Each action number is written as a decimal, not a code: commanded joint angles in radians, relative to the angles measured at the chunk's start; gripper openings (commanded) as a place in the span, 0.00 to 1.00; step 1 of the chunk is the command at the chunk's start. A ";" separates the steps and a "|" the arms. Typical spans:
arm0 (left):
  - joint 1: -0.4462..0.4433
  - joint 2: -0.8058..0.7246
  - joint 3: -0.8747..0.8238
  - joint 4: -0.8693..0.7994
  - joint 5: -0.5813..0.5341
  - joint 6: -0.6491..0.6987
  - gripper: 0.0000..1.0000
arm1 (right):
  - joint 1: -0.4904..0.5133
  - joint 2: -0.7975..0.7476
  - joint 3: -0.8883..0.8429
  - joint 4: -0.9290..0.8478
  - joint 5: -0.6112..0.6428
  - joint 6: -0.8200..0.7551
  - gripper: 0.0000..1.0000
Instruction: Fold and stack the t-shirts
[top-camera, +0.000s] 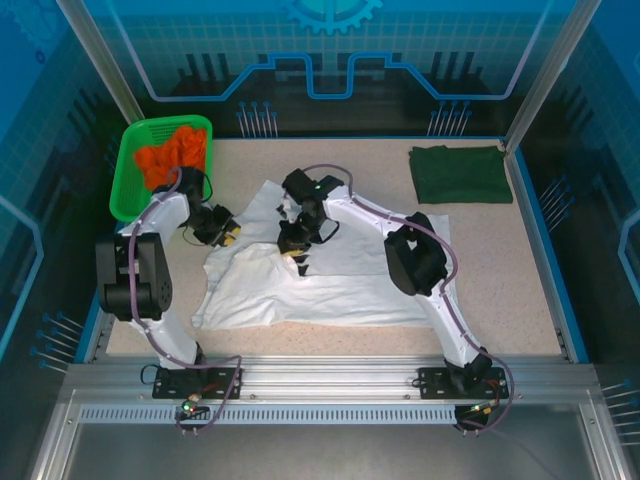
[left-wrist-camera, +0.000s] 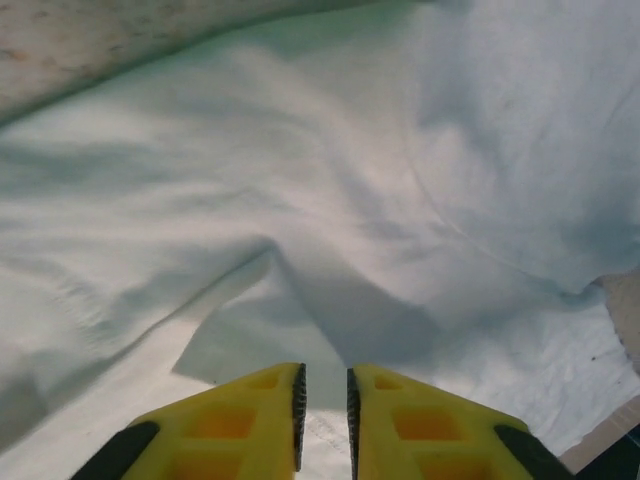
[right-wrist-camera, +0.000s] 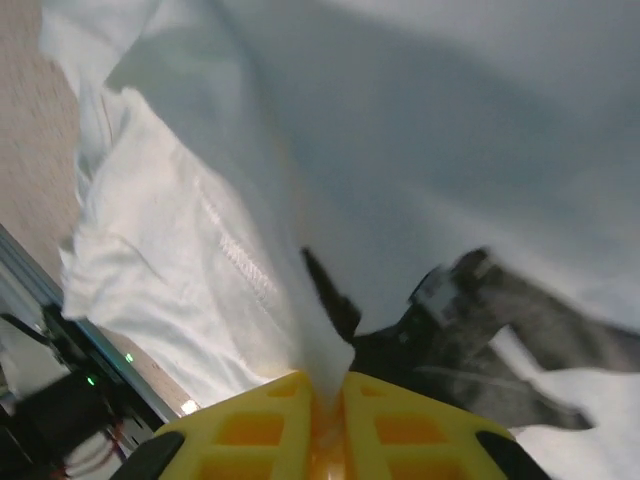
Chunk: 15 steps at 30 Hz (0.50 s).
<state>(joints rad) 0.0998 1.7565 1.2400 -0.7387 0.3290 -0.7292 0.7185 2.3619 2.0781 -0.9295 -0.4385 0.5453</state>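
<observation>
Across the middle of the tabletop (top-camera: 500, 280) the white t-shirt (top-camera: 330, 290) is lying rumpled; the left gripper (top-camera: 226, 233) is parted and empty above its left edge and the right gripper (top-camera: 296, 247) is clamping a central ridge, probably to fold it; the green t-shirt (top-camera: 460, 173) is sitting folded at the far right corner.

The left arm (top-camera: 168, 212) and the right arm (top-camera: 445, 320) are built of white links and bulky black joint housings, trail looping mauve cables, stand on black base plates, and end in the left gripper (left-wrist-camera: 325, 385) and the right gripper (right-wrist-camera: 328, 390), both with yellow pocketed fingers.
</observation>
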 joint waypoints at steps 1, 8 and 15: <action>-0.016 -0.005 0.071 -0.020 -0.020 -0.044 0.40 | -0.055 0.070 0.117 -0.086 0.008 0.123 0.40; -0.079 -0.229 -0.103 0.000 -0.202 -0.071 0.49 | -0.158 -0.069 0.031 -0.052 0.140 0.210 0.55; -0.234 -0.287 -0.247 0.043 -0.145 -0.073 0.40 | -0.120 -0.437 -0.449 0.144 0.141 0.096 0.53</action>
<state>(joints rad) -0.0879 1.4513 1.0363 -0.7029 0.1715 -0.7963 0.5652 2.0857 1.7996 -0.8619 -0.2974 0.6807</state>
